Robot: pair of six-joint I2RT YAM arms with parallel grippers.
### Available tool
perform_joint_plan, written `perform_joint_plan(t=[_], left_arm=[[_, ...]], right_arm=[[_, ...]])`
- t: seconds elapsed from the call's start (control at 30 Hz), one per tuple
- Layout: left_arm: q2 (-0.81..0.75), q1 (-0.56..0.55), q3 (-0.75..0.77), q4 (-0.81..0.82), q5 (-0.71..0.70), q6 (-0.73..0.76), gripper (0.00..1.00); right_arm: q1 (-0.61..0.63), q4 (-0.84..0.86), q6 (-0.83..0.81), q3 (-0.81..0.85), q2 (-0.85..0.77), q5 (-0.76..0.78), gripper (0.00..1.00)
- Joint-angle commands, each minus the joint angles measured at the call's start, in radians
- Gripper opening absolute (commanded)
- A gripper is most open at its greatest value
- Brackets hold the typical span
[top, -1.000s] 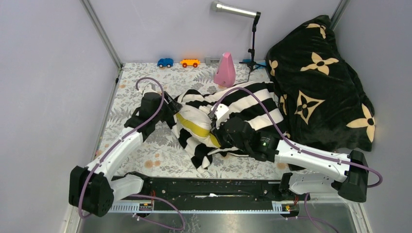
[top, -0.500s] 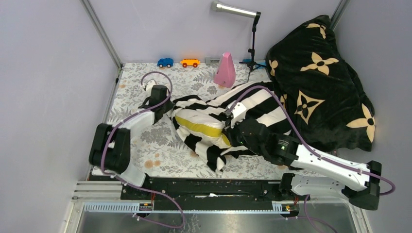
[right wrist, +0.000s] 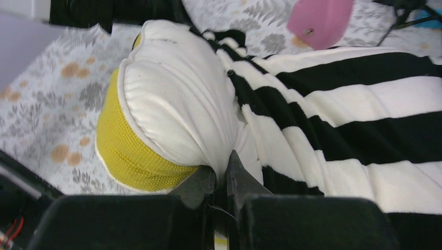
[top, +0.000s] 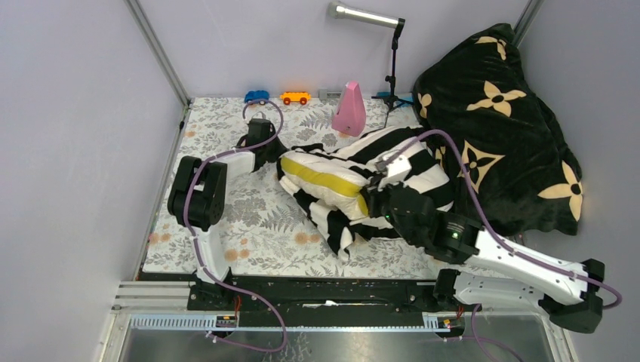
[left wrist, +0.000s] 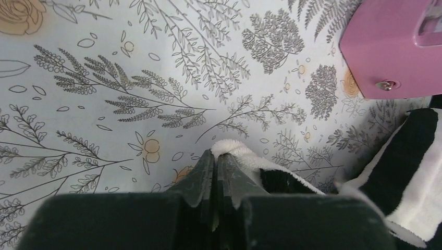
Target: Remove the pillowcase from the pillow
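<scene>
In the top view the pillow [top: 326, 178] lies at mid-frame, its cream quilted end and yellow band exposed toward the left; the pillowcase [top: 404, 160] covers its right part, and a striped flap trails toward the bottom of the frame. The left gripper [top: 274, 155] sits at the pillow's upper left; in the left wrist view its fingers are pressed together [left wrist: 215, 157] on a cream edge of the pillowcase [left wrist: 237, 151], low over the table [left wrist: 104, 78]. The right gripper [right wrist: 221, 169] is clamped where the pillow [right wrist: 177, 99] gathers beside the yellow band, with striped pillowcase [right wrist: 354, 104] just to its right. The table [top: 241, 234] is bare at lower left of the top view. At right the black blanket [top: 498, 128] touches the pillowcase's edge. Along the far edge stand a pink cone [top: 349, 109], close above the stripes, and two toy cars [top: 256, 96] further left.
</scene>
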Motion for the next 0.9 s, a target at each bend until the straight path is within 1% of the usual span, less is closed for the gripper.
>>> perform_joint_plan(t=[0.0,0.17,0.3,0.43,0.47,0.5,0.53,0.57,0.6,0.67,0.73,0.77,0.8,0.87], left_arm=[[0.037,0.068,0.002,0.049,-0.025,-0.017,0.00],[0.072,0.071,0.018,0.064,0.000,-0.018,0.00],[0.089,0.071,0.041,0.063,0.017,-0.014,0.00],[0.060,0.071,0.089,0.029,0.019,0.021,0.00],[0.047,0.071,0.108,0.010,0.021,0.032,0.04],[0.031,0.071,0.129,-0.024,0.008,0.042,0.14],[0.011,0.071,0.155,-0.078,-0.029,0.042,0.30],[-0.027,0.073,0.172,-0.128,-0.094,0.037,0.48],[-0.062,0.076,0.176,-0.162,-0.137,0.029,0.69],[-0.147,0.089,0.146,-0.195,-0.196,0.000,0.98],[-0.246,0.109,0.091,-0.194,-0.203,-0.028,0.99],[-0.291,0.116,0.063,-0.187,-0.195,-0.040,0.99],[-0.336,0.119,0.036,-0.182,-0.189,-0.052,0.99],[-0.412,0.120,-0.024,-0.179,-0.178,-0.082,0.99]], right_arm=[[0.000,0.176,0.030,-0.017,-0.189,0.284,0.00],[0.000,0.213,0.006,-0.031,-0.263,0.345,0.00],[0.000,0.285,-0.007,-0.058,-0.290,0.335,0.00],[0.000,0.320,-0.035,-0.067,-0.241,0.200,0.00],[0.000,0.318,-0.038,-0.063,-0.216,0.157,0.00],[0.000,0.314,-0.037,-0.057,-0.192,0.112,0.00],[0.000,0.310,-0.035,-0.049,-0.163,0.073,0.00],[0.000,0.303,-0.034,-0.038,-0.133,0.035,0.04],[0.000,0.290,-0.031,-0.023,-0.097,0.000,0.07],[0.000,0.232,-0.024,0.019,-0.014,-0.049,0.08],[0.000,0.189,-0.014,0.053,0.070,-0.111,0.11],[0.001,0.177,-0.012,0.068,0.112,-0.155,0.15],[0.000,0.168,-0.013,0.083,0.149,-0.221,0.28],[0.000,0.148,-0.026,0.119,0.214,-0.335,0.74]])
